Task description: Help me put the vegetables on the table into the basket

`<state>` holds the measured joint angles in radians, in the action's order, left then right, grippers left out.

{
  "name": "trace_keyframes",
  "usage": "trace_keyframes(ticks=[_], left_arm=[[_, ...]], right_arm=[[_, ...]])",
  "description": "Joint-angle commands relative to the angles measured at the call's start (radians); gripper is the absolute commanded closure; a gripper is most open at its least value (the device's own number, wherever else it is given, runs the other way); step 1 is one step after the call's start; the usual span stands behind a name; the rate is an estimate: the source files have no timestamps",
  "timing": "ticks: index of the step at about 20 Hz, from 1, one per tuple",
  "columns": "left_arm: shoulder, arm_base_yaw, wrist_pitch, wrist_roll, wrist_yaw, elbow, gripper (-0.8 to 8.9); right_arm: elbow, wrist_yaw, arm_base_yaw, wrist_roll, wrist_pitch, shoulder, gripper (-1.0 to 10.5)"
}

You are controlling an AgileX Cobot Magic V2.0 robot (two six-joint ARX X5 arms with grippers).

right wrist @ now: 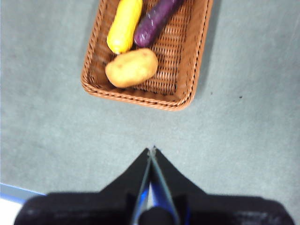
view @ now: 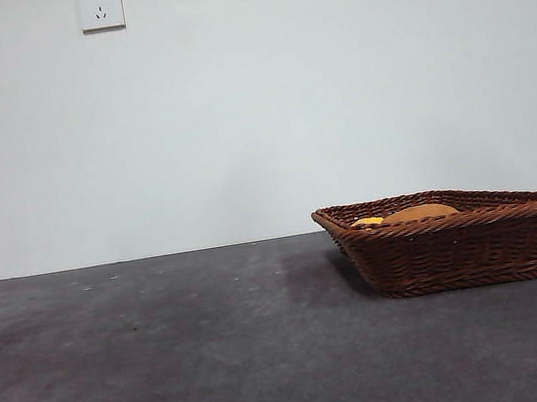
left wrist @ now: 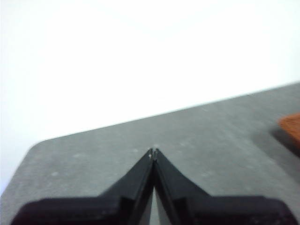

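All three vegetables lie inside the basket (right wrist: 149, 51), so I judge the loading done; nothing else shows on the bench (view: 171, 357). My right claw (right wrist: 152, 150) is clenched on nothing, tips meeting, held above bare bench just short of the basket's near rim. My left claw (left wrist: 153, 151) is likewise clenched and empty, over open bench with only a corner of the basket at the right edge of its frame.

In my right wrist view the basket fills the upper middle. The potato (right wrist: 131, 68) sits by the near rim, its long axis running roughly left to right. The yellow vegetable (right wrist: 124, 24) and the eggplant (right wrist: 154, 21) lie side by side beyond it, both long axes running from the potato toward the top of the frame, the eggplant leaning to the upper right. Its stem is out of frame.

Next, I reckon, only pulling both arms back to rest.
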<state>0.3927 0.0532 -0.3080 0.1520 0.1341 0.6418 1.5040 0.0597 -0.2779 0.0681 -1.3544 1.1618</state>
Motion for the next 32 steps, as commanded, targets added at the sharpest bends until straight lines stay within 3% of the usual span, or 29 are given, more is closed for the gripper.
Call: trace_keyframes(ticks=[1, 3, 9, 17, 32], left_arm=[[-0.135, 0.021, 0.213, -0.09, 0.004, -0.291, 8.16], [-0.206, 0.01, 0.254, -0.171, -0.019, -0.428, 8.16], [-0.291, -0.045, 0.241, -0.174, -0.033, -0.59, 8.16], [-0.389, -0.046, 0.138, -0.172, -0.094, -0.634, 8.16], [-0.376, -0.046, 0.143, -0.181, -0.082, -0.634, 8.16]], right_arm=[[-0.005, -0.002, -0.003, 0.01, -0.023, 0.035, 9.5], [-0.005, -0.003, -0.003, 0.01, -0.023, 0.063, 9.5], [-0.005, -0.017, -0.003, 0.01, -0.023, 0.106, 9.5], [-0.005, -0.017, -0.003, 0.01, -0.022, 0.108, 9.5], [-0.013, -0.034, 0.0, 0.01, 0.003, 0.11, 9.5]])
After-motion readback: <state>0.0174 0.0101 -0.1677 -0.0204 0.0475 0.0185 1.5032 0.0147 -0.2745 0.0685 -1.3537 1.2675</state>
